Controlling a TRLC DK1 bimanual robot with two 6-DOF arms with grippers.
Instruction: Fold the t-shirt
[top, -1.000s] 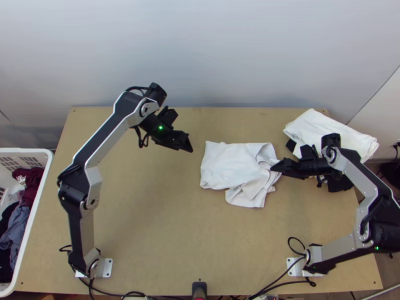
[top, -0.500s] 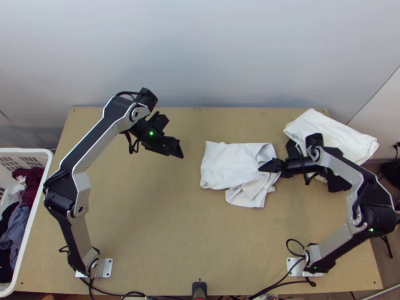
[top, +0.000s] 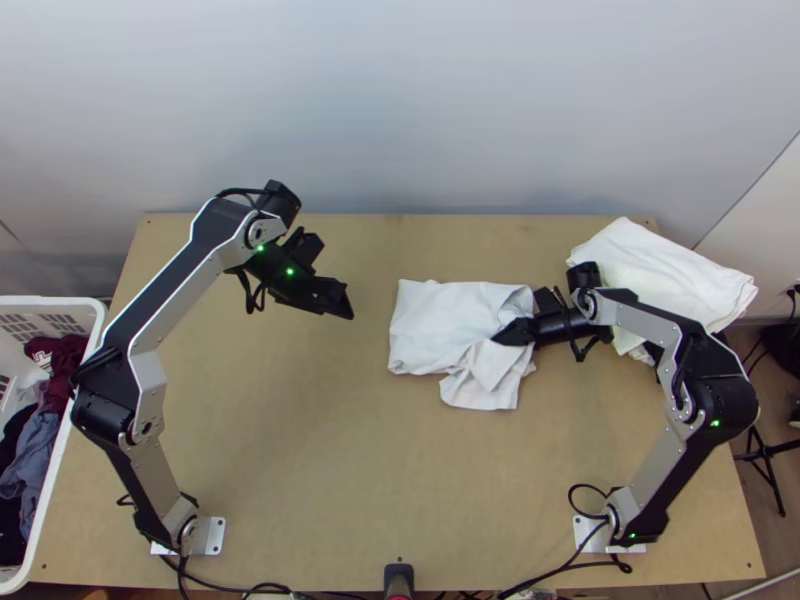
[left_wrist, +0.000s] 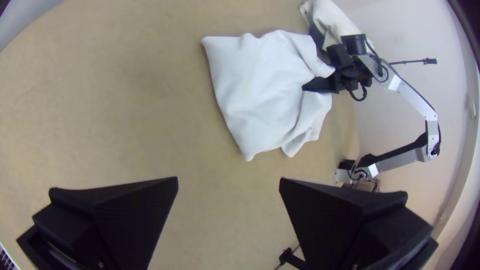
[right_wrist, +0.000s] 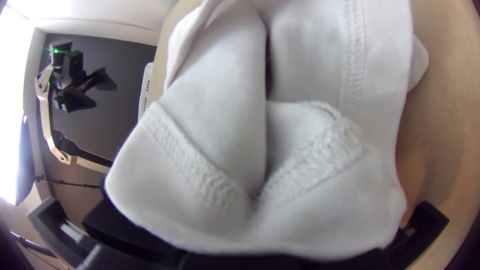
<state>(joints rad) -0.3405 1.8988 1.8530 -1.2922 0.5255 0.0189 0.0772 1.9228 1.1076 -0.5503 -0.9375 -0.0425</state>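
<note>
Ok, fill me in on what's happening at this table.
A robot is partway through folding a white t-shirt. Its right gripper has hold of the bunched, uneven right-hand part, while the other side lies flatter on the table. The left gripper is open and empty, off to the shirt's left. More white cloth lies at the far right corner, and a basket of clothes stands on the left.

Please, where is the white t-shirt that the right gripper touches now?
In the top view, the white t-shirt lies right of the middle of the table, left of the other white cloth, with the right gripper at its right side.
</note>
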